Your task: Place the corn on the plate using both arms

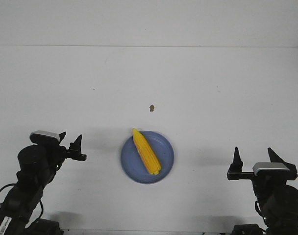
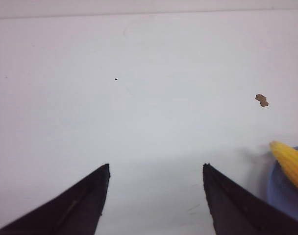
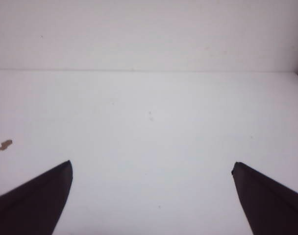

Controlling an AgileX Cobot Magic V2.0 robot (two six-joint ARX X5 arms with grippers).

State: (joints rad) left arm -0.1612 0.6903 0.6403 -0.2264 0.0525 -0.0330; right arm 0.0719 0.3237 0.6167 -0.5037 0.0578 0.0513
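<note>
Corn (image 1: 146,151), one yellow cob, lies aslant on the single blue plate (image 1: 163,166), its pointed tip reaching over the far-left rim. Largest is the one white table (image 1: 212,88). Next come two black arms, near left and near right, both well apart from the plate. The left gripper (image 1: 71,142) and the right gripper (image 1: 254,157) each have fingers spread, holding nothing. Smallest is one brown speck (image 1: 151,107) beyond the plate.

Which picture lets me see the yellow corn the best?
The front view. There the whole corn shows, lying slantwise on the blue plate, its pointed tip poking past the rim. The left wrist view catches only the tip end at the picture's edge. The right wrist view shows no corn, just bare table.
</note>
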